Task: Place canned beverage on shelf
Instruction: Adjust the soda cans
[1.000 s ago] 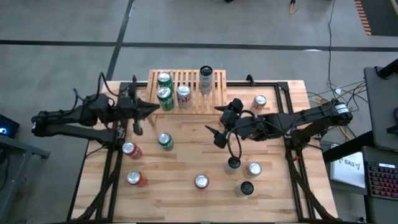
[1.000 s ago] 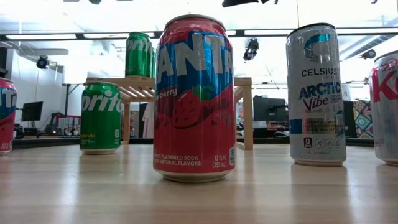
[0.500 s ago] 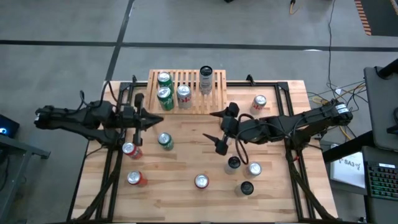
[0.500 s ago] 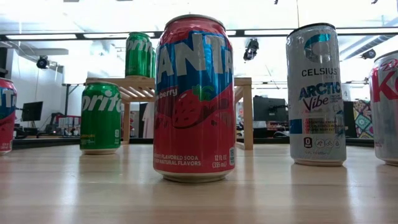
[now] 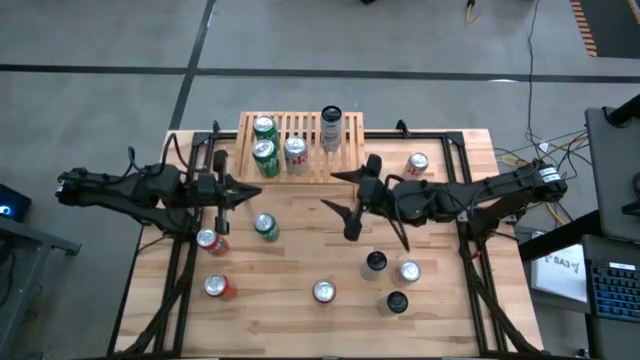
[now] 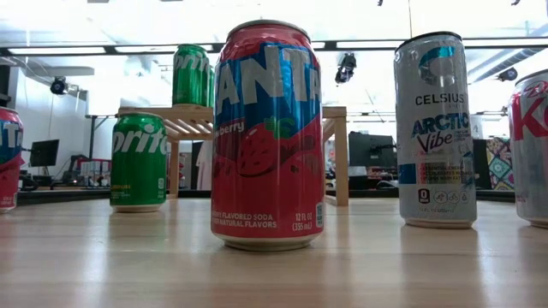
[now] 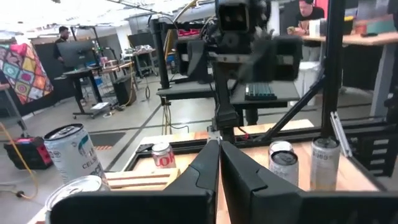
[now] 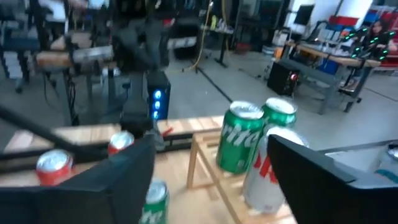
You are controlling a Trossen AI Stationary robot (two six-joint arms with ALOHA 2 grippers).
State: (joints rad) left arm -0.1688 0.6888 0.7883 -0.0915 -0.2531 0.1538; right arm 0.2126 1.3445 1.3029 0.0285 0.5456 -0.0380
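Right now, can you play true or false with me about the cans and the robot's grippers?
1. Four cans stand on the shelf. True.
2. The right gripper holds a can. False: its fingers are spread apart with nothing between them.
3. The left gripper is shut. True: its fingers are pressed together.
4. A green can stands on the table near the left gripper. True.
5. Every can on the shelf is green. False: two green cans stand there, and the other two are pale.
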